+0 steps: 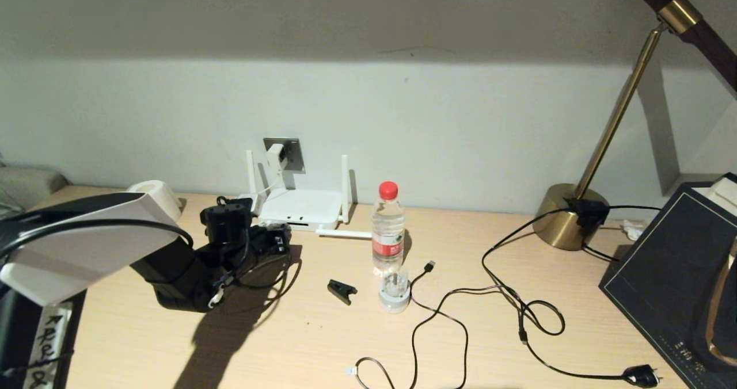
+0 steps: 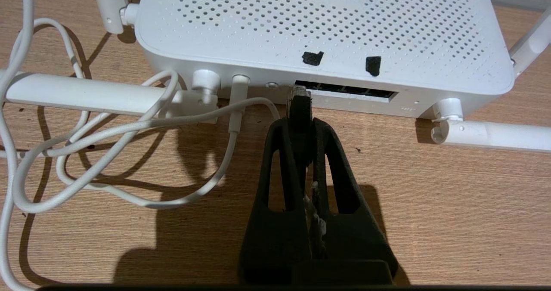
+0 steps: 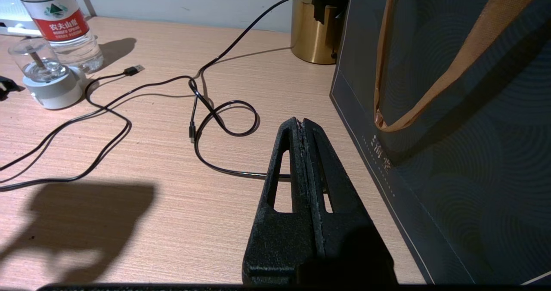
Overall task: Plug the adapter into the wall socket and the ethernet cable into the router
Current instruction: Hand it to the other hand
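Observation:
The white router (image 2: 318, 28) lies flat by the wall, with its dark port row (image 2: 348, 94) facing my left gripper (image 2: 300, 125). That gripper is shut on the black connector of the ethernet cable (image 2: 300, 110). The connector's clear tip sits at the mouth of the leftmost port, and I cannot tell how deep it is. In the head view the left gripper (image 1: 277, 240) is just in front of the router (image 1: 299, 208). The white adapter (image 1: 275, 156) sits in the grey wall socket (image 1: 293, 153), and its white cord (image 2: 129, 129) loops across the table. My right gripper (image 3: 303, 123) is shut on nothing and hangs over the table.
A water bottle (image 1: 387, 225), a small white base with a clear dome (image 1: 394, 292) and a black clip (image 1: 342, 291) stand right of the router. A thin USB cable (image 1: 429, 266) and the lamp cord (image 1: 518, 308) trail to the brass lamp base (image 1: 567, 219). A dark paper bag (image 3: 452, 110) is beside the right gripper.

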### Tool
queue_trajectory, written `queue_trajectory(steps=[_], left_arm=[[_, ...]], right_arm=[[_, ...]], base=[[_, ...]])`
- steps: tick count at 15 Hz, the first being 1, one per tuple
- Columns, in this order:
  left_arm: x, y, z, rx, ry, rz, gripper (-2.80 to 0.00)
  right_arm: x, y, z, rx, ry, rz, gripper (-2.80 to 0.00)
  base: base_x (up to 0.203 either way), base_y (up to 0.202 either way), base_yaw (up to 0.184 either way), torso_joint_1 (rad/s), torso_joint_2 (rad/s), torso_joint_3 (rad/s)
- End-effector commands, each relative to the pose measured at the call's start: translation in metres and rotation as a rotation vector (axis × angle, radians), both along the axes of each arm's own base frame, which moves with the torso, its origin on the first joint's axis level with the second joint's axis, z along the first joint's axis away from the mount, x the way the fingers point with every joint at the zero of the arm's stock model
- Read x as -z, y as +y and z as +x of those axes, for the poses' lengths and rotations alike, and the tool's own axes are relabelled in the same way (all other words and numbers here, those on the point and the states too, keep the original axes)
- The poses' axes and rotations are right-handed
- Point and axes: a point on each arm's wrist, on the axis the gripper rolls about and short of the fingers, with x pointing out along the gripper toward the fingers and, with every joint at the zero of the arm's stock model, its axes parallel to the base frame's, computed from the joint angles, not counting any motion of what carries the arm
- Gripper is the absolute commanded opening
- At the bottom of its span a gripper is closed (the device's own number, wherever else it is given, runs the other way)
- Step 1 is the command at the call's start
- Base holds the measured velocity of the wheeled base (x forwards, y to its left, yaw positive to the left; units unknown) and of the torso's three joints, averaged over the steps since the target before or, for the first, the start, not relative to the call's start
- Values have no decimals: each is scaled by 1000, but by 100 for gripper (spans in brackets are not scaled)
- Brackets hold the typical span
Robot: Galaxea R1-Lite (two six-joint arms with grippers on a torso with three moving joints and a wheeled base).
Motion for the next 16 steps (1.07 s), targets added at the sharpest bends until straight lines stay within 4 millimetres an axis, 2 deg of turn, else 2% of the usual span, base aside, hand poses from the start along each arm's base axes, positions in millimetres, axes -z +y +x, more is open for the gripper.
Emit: queue_trajectory(steps=[1,16], left_arm=[[1,0,1,-1,-4,-1,-280],[0,-5,4,10,-15,-3,-280]], right_arm=[[2,0,1,-1,10,0,-280],[2,0,1,-1,10,0,-280]], base=[[0,0,0,0,0,0],[0,0,0,0,0,0]])
